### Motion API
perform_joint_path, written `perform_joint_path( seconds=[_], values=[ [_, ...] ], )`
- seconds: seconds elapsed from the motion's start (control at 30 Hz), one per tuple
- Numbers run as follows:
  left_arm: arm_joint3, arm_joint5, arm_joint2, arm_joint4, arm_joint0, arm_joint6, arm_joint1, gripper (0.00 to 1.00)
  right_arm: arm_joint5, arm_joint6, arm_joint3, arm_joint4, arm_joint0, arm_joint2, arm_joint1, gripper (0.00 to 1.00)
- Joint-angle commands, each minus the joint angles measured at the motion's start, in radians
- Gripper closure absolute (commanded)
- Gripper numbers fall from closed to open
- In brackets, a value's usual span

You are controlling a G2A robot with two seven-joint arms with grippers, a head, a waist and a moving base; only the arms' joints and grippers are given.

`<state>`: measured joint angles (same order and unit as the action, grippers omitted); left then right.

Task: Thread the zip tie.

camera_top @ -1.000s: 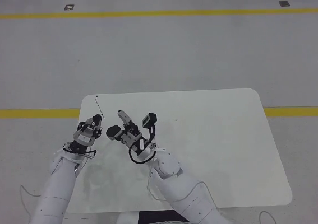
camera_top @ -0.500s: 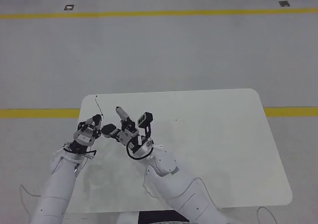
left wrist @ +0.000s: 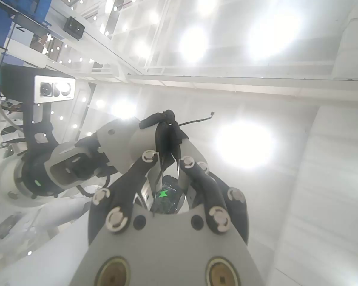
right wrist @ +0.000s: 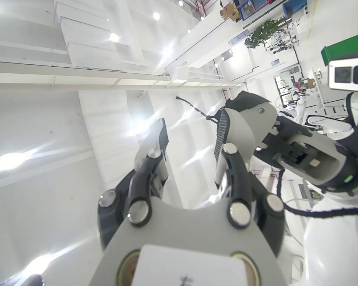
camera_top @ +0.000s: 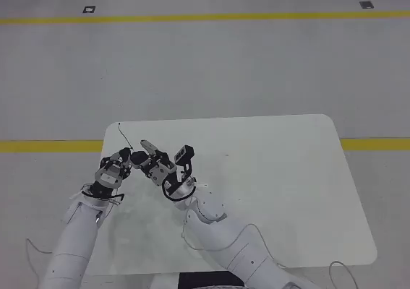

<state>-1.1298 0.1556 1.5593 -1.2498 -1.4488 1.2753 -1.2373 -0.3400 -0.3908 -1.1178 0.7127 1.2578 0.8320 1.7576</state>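
I see the zip tie (camera_top: pixel 124 136) as a thin black strip, slightly bowed, with a small bend at its free tip. It stands up out of the left gripper (camera_top: pixel 124 155) over the far left corner of the table (camera_top: pixel 277 180), and its tip reaches about to the table's far edge. In the left wrist view the left gripper (left wrist: pixel 168 138) has its dark fingertips pinched together on the strip, and the free length of the zip tie (left wrist: pixel 197 119) sticks out past them. My right gripper (camera_top: pixel 144 150) sits just beside the left one, also over the table's far left part. In its own view the right gripper (right wrist: pixel 191 117) is spread fairly wide and grips nothing. The zip tie (right wrist: pixel 194 108) runs across the gap and ends well away from the ribbed pad (right wrist: pixel 220 133). Compared with a second ago, the right gripper has closed in toward the table's left edge, from a short way off to nearly touching the left gripper. The left gripper has hardly moved, and the strip's tip has leaned slightly further toward the corner.
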Motion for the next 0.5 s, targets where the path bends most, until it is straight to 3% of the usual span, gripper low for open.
perform_joint_path(
  seconds=[0.0, 0.47],
  values=[
    [0.0, 0.0, 0.0, 0.0, 0.0, 0.0, 0.0, 1.0, 0.0, 0.0, 0.011, 0.009, -0.005, -0.005, 0.001, 0.64],
    [0.0, 0.0, 0.0, 0.0, 0.0, 0.0, 0.0, 1.0, 0.0, 0.011, 0.072, 0.054, -0.046, -0.041, 0.015, 0.64]
  ],
)
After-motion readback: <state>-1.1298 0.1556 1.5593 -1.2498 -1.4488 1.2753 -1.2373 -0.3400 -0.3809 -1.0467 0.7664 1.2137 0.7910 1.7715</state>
